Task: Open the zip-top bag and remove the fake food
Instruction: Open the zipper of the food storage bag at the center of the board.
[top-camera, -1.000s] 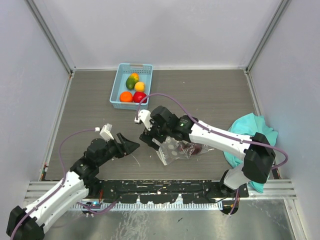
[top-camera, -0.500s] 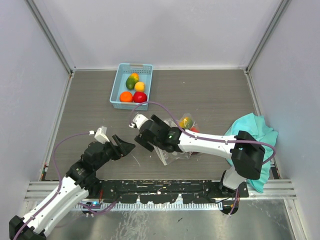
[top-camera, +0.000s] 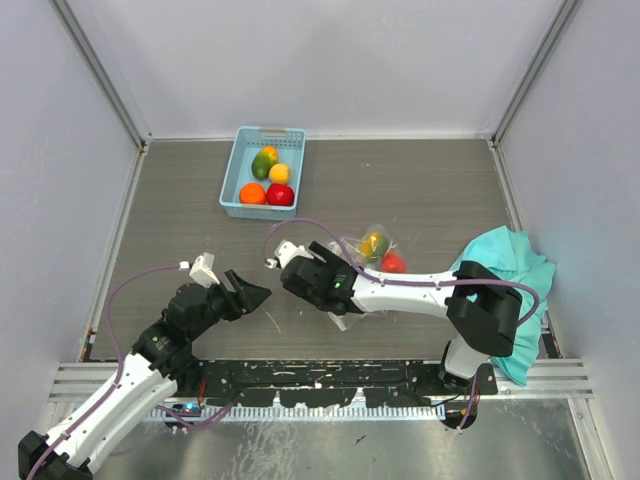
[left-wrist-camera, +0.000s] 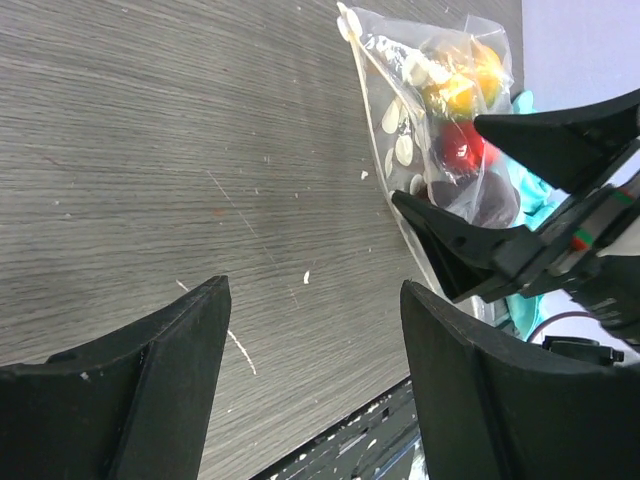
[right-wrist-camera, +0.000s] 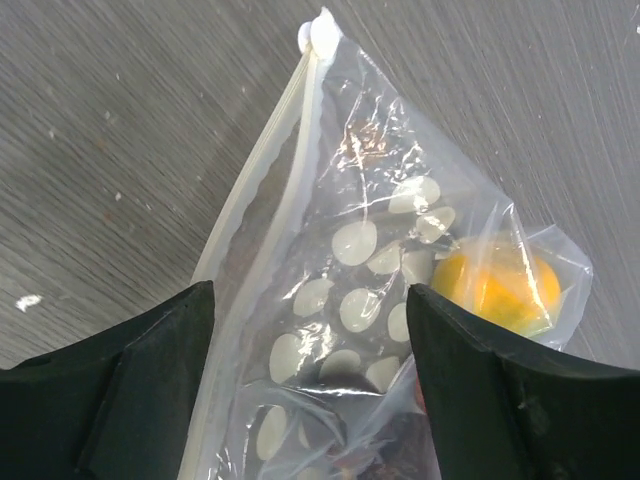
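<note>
The clear zip-top bag (top-camera: 362, 262) with white dots lies on the table right of centre, its zip edge (right-wrist-camera: 262, 190) to the left. Fake food shows inside it: a yellow-orange fruit (right-wrist-camera: 500, 285), a red one (top-camera: 393, 263) and a dark one (left-wrist-camera: 490, 205). My right gripper (right-wrist-camera: 310, 300) hangs open right over the bag, one finger on each side of the dotted part; the top view shows it at the bag's near-left end (top-camera: 330, 292). My left gripper (top-camera: 255, 290) is open over bare table (left-wrist-camera: 315, 290), left of the bag (left-wrist-camera: 400, 120).
A light-blue basket (top-camera: 270, 130) at the back left holds green, yellow, orange and red fruits. A teal cloth (top-camera: 500, 265) lies bunched at the right edge. The black rail (top-camera: 320, 375) with the arm bases runs along the near edge.
My right gripper has moved lower over the bag, uncovering the yellow and red fruits behind it. My left gripper drew back slightly toward the near-left, then stayed still.
</note>
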